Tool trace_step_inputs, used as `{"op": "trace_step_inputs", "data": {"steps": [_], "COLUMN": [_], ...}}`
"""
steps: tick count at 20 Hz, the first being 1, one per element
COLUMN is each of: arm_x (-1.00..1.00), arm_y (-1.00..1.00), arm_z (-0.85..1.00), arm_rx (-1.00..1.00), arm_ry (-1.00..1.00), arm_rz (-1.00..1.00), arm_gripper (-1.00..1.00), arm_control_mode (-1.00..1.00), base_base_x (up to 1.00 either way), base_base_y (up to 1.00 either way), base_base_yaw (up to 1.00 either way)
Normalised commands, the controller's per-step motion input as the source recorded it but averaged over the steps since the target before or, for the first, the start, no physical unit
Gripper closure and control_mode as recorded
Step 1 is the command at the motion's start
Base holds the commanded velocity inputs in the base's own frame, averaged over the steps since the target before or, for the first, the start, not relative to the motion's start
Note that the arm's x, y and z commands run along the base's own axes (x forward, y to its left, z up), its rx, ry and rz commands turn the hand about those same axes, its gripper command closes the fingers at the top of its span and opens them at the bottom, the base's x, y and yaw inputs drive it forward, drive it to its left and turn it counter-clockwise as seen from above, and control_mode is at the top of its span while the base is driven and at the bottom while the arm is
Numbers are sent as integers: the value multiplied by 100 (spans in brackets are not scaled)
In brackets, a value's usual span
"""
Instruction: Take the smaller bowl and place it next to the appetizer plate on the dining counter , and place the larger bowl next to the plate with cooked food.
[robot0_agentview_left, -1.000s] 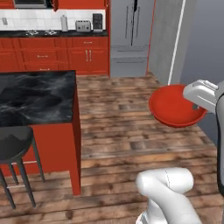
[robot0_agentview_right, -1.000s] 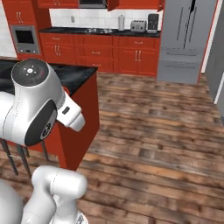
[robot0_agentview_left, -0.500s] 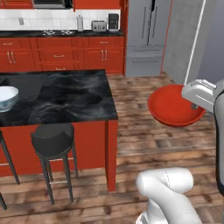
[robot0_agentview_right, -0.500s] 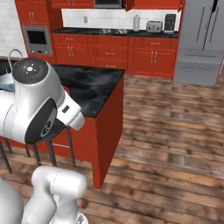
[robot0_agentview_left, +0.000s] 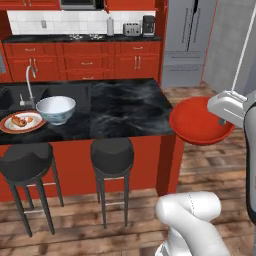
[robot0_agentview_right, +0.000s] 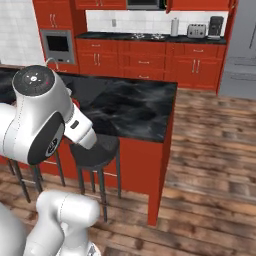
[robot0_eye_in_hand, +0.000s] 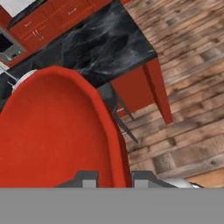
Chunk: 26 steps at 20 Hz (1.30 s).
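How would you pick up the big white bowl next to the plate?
Pinch the rim of the white bowl from straight above, one finger inside and one outside. It stands upright and open-topped on the counter, too wide to span. Use the rim side away from the plate and faucet.

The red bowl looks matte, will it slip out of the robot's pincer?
It might. The red bowl looks matte, so probably not very slippery, but the pincer pinches only its rim. It seems stiff, holding its shape. Being shallow, it is probably light, which helps.

red bowl (robot0_agentview_left: 197, 121) — aloft; white bowl (robot0_agentview_left: 55, 109) — countertop
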Motion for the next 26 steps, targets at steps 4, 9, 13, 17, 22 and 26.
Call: {"op": "trace_step_inputs", "data": {"steps": [4, 9, 13, 17, 22, 26], "arm_x": [0, 0, 0, 0, 0, 0], "arm_y": [0, 0, 0, 0, 0, 0], "arm_z": [0, 0, 0, 0, 0, 0], "arm_rx": [0, 0, 0, 0, 0, 0], "arm_ry": [0, 0, 0, 0, 0, 0], "arm_rz": [0, 0, 0, 0, 0, 0], "arm_gripper": [100, 100, 100, 100, 100, 100], "arm_control_mode": [100, 100, 100, 100, 100, 100], "base_base_x": [0, 14, 25, 23, 25, 23], "base_base_y": [100, 100, 100, 100, 100, 100], "base_base_yaw": [0, 0, 0, 0, 0, 0]}}
